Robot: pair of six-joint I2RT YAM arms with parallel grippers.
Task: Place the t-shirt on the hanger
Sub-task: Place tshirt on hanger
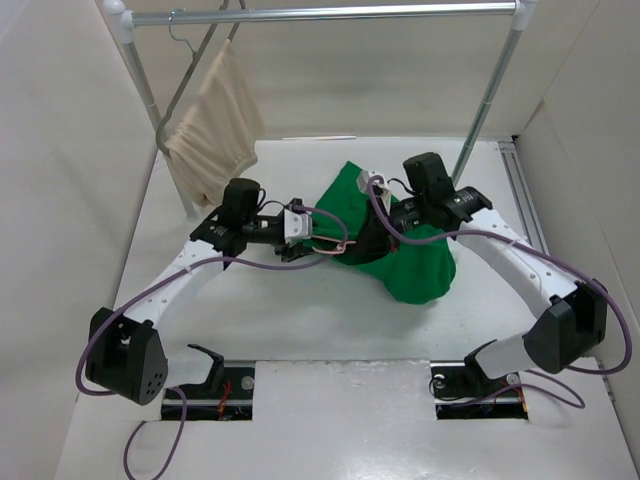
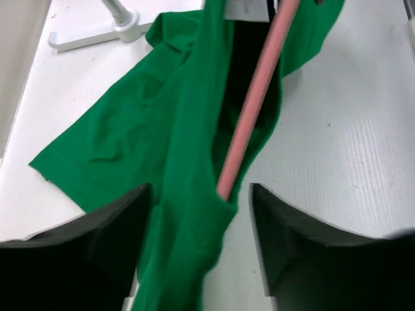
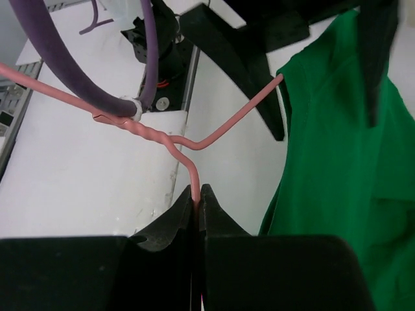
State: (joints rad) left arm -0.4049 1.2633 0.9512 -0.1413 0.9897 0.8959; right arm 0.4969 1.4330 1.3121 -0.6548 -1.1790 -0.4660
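The green t-shirt [image 1: 405, 255] lies bunched at the table's middle. The pink hanger [image 1: 335, 238] is held up just left of it, one arm pushed into the cloth. My right gripper [image 1: 372, 228] is shut on the hanger's wire below the twisted neck [image 3: 196, 184], with the t-shirt [image 3: 337, 162] to its right. My left gripper [image 1: 303, 243] is open. In the left wrist view its jaws stand wide on either side of a fold of the t-shirt [image 2: 181, 194], where the hanger arm [image 2: 249, 110] enters the cloth. A white tag [image 2: 249, 8] shows at the top.
A metal clothes rack [image 1: 320, 14] spans the back, with a beige cloth [image 1: 212, 125] on a grey hanger at its left. The rack's foot [image 2: 123, 23] lies near the shirt. White walls close in left and right. A purple cable [image 3: 78, 71] crosses the hanger hook.
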